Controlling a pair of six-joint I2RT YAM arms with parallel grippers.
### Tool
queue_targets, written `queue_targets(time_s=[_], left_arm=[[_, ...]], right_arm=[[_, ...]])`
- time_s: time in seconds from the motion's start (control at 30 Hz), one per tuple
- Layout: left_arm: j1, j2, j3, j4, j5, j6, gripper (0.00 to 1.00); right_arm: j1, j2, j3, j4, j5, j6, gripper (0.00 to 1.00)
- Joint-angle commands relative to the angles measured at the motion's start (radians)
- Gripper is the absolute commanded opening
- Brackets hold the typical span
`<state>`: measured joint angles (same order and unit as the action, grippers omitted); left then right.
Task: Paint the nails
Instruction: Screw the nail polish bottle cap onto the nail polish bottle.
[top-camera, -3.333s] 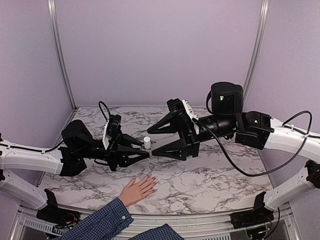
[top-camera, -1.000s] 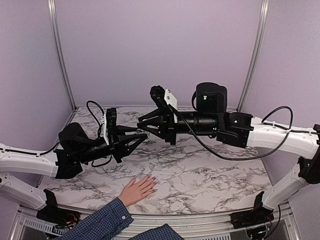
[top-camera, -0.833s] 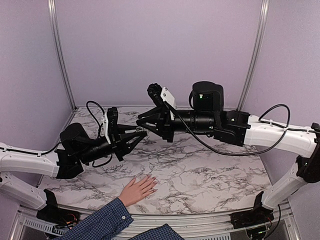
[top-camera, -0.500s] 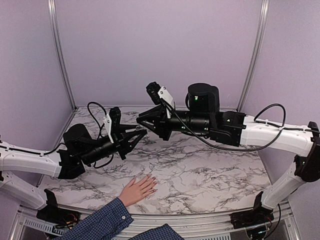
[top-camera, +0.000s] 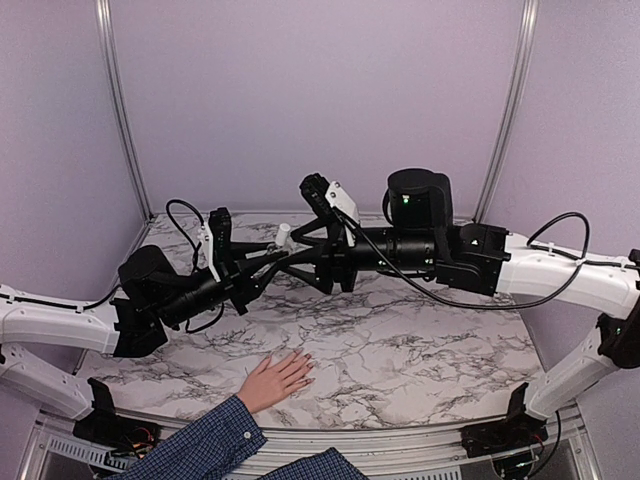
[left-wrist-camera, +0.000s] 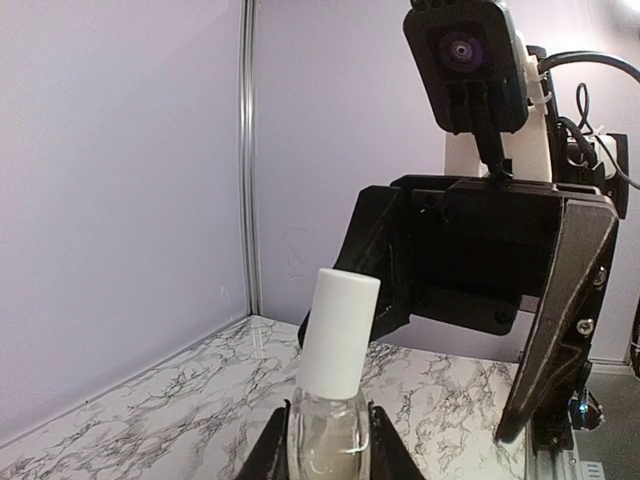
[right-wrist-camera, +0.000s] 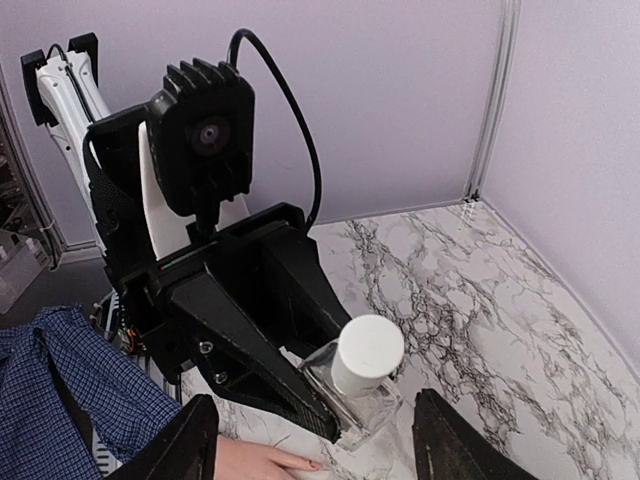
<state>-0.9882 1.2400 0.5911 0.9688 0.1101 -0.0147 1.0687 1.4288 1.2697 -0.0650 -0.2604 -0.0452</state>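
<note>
Left wrist: your left gripper (left-wrist-camera: 327, 448) pinches white-capped clear glass polish bottle (left-wrist-camera: 330, 400); right gripper (right-wrist-camera: 322, 442) spread; nails (top-camera: 305, 368) apparently unpainted.

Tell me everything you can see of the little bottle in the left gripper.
The bottle is small: a clear glass body, contents seemingly colourless, topped by a tall white cylindrical cap. It is held above the marble table, body clamped in the left gripper. The right gripper, open, faces it without touching.

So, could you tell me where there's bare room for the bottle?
Widest bare tabletop: right of the hand, in front of the right arm. Crowded back-left, where the left end effector holds the bottle right by the open right end effector.
</note>
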Motion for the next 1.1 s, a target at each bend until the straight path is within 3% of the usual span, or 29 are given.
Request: queue_targets(time_s=[0.0,0.17,0.37,0.5,0.87,1.07], left_arm=[[0.005,-0.035,-0.009,0.054,0.121,-0.008,0.00],[0.005,-0.042,0.001,0.041,0.352,-0.040,0.00],[0.005,-0.021,0.034,0.027,0.571,-0.109,0.00],[0.003,0.013,0.066,0.027,0.671,-0.155,0.00],[-0.010,0.053,0.098,0.027,0.725,-0.186,0.00],[-0.013,0.052,0.096,0.025,0.723,-0.182,0.00]], right_arm=[[0.005,-0.067,-0.009,-0.031,-0.064,-0.073,0.67],[0.003,-0.117,0.002,-0.106,-0.139,-0.166,0.66],[0.014,-0.141,0.044,-0.233,-0.334,-0.314,0.56],[0.032,-0.147,0.052,-0.250,-0.389,-0.351,0.54],[0.096,-0.091,0.128,-0.303,-0.375,-0.372,0.51],[0.100,-0.079,0.132,-0.302,-0.336,-0.364,0.43]])
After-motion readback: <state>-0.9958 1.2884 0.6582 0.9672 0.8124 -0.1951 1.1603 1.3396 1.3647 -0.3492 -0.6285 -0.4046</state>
